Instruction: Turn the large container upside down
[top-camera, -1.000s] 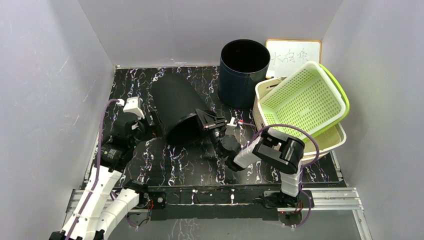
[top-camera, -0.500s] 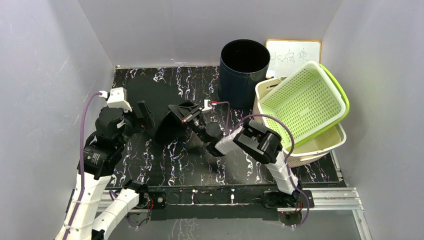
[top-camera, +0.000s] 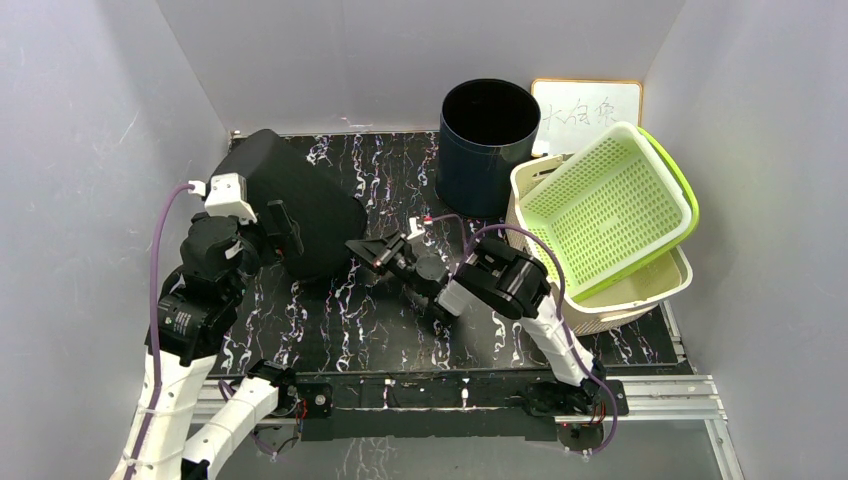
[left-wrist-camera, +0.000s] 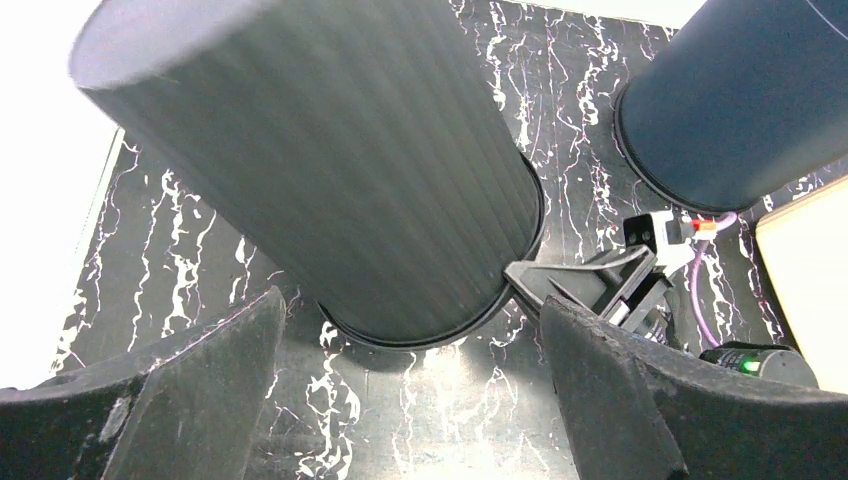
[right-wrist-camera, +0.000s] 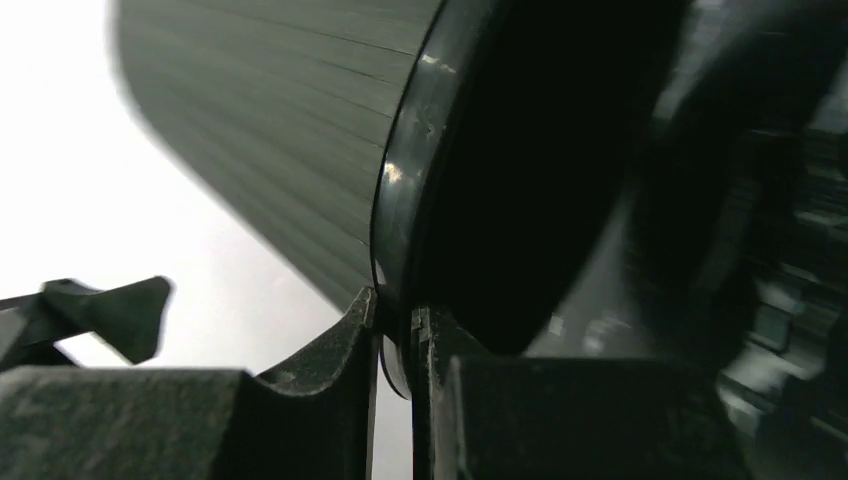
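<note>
The large container (top-camera: 290, 200) is a black ribbed bin. It stands tilted at the table's left, closed base up and back-left, mouth down and right. It fills the left wrist view (left-wrist-camera: 320, 170) and shows in the right wrist view (right-wrist-camera: 280, 120). My right gripper (top-camera: 362, 250) is shut on its rim (right-wrist-camera: 400, 200), one finger outside and one inside, as the right wrist view (right-wrist-camera: 395, 320) shows. My left gripper (top-camera: 285, 232) is open and empty high up beside the bin. The right gripper also shows in the left wrist view (left-wrist-camera: 570, 285).
A dark blue round bin (top-camera: 488, 145) stands upright at the back centre, also in the left wrist view (left-wrist-camera: 730, 100). A green basket (top-camera: 610, 200) lies tilted in a cream basket (top-camera: 650, 285) at the right. A whiteboard (top-camera: 585, 105) leans on the back wall. Grey walls enclose the table.
The black bin lay on its side with its mouth toward the front. My right gripper carried the rim left and the bin swung over, base now up and back-left. My left arm drew back.
</note>
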